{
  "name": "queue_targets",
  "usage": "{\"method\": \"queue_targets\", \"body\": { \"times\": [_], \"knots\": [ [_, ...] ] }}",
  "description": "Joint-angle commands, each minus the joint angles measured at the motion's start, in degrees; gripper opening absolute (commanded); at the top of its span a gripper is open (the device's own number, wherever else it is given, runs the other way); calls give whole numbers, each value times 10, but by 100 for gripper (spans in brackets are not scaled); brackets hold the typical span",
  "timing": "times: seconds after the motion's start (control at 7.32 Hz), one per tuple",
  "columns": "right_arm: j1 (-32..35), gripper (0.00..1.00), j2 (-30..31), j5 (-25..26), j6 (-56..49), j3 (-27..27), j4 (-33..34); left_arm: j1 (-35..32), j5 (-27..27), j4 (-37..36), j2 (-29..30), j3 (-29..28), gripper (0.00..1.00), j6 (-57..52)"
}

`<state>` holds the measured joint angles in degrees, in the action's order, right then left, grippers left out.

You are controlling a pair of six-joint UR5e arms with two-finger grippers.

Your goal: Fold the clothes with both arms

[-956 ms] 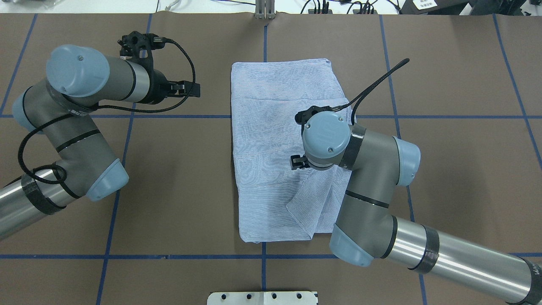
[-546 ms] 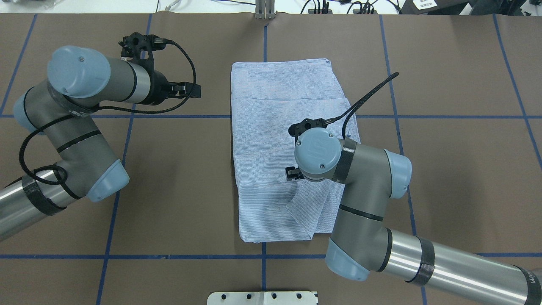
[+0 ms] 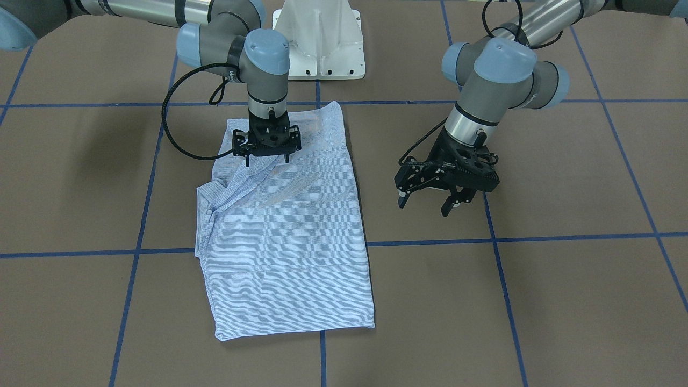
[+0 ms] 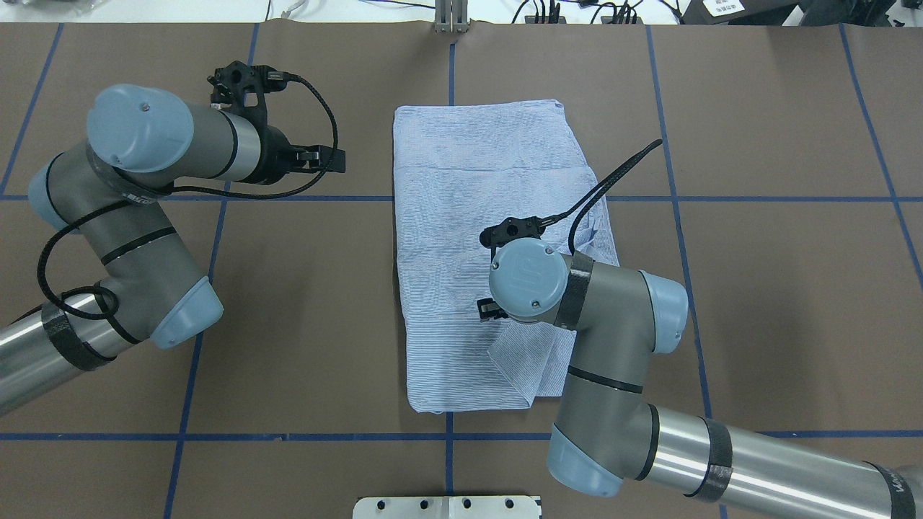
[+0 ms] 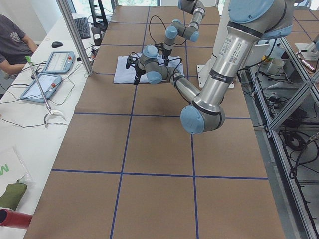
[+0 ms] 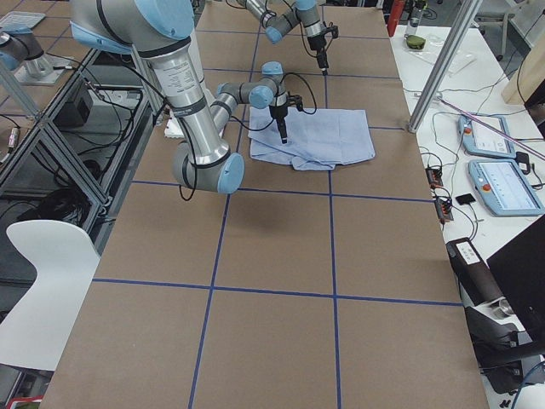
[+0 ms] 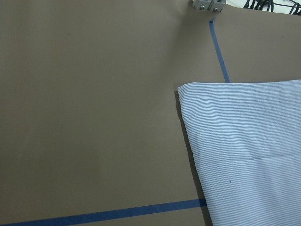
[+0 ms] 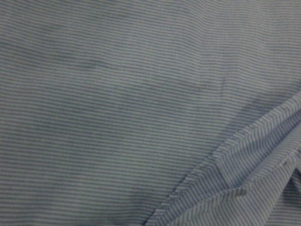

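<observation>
The striped shirt [image 4: 461, 180] lies folded into a tall rectangle at mid table, with a loose fold bunched along its edge on the robot's right [image 3: 220, 188]. My right gripper [image 3: 267, 160] points straight down over the shirt's near-robot half, jaws open, fingertips at or just above the cloth. In the overhead view it is mostly hidden under its own wrist [image 4: 489, 310]. Its wrist view shows only striped cloth [image 8: 117, 94] close up. My left gripper [image 3: 424, 207] is open and empty, off the shirt above bare table; it also shows in the overhead view [image 4: 328, 157]. The left wrist view shows the shirt's corner [image 7: 249, 141].
The white pedestal base [image 3: 320, 48] stands at the robot's edge of the table. Blue tape lines [image 4: 288, 198] grid the brown table cover. Tablets and cables [image 6: 502, 183] lie beyond the far table edge. A seated person [image 5: 12, 42] is at that side.
My right arm has moved toward the robot's side and a little to its left across the shirt. My left arm has shifted slightly; its gripper stays open.
</observation>
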<state>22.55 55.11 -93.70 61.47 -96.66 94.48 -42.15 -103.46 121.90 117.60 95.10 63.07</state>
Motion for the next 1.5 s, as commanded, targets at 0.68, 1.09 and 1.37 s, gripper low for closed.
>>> {"method": "queue_targets", "body": {
  "times": [0.68,1.09,1.37],
  "knots": [
    [-56,100,8,0,0,-47,0,1,1,0,-2,1,100,0],
    [-57,100,15,0,-2,-45,1,2,1,0,-2,0,100,0],
    [-52,100,14,0,-8,-47,24,2,1,0,-1,0,100,0]
  ]
}}
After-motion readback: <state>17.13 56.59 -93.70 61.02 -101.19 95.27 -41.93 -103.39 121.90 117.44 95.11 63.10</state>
